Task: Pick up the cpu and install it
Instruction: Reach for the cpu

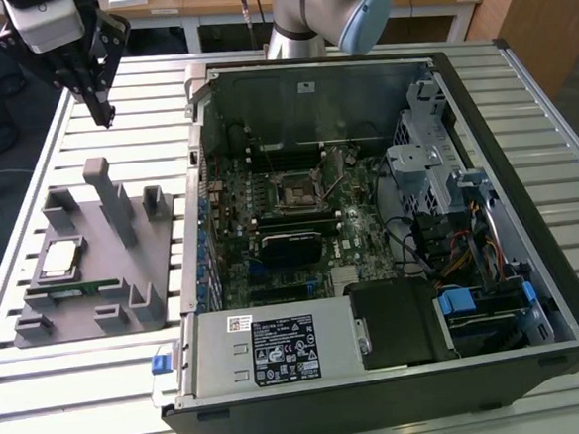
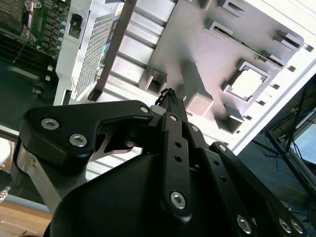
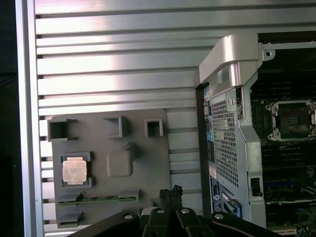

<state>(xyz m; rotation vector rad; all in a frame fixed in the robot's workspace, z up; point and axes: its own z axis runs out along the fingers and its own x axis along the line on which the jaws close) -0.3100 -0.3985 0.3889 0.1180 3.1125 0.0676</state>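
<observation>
The cpu (image 1: 59, 258) is a small silver-topped square lying in a recess of the grey fixture (image 1: 125, 273) on the exterior view's left; it also shows in both wrist views (image 2: 248, 82) (image 3: 75, 171). My gripper (image 1: 106, 116) hangs high above the fixture's far end, well apart from the cpu, fingertips together and holding nothing (image 2: 170, 94) (image 3: 171, 190). The black-framed socket (image 1: 298, 190) sits on the motherboard inside the open computer case (image 1: 528, 210), and appears in the first wrist view too (image 3: 292, 118).
A green memory stick (image 1: 81, 288) (image 3: 96, 199) lies in a fixture slot near the cpu. Grey posts (image 1: 104, 195) rise from the fixture. The slatted metal table (image 1: 84, 410) carries both. The arm's base (image 1: 330, 11) stands behind the case.
</observation>
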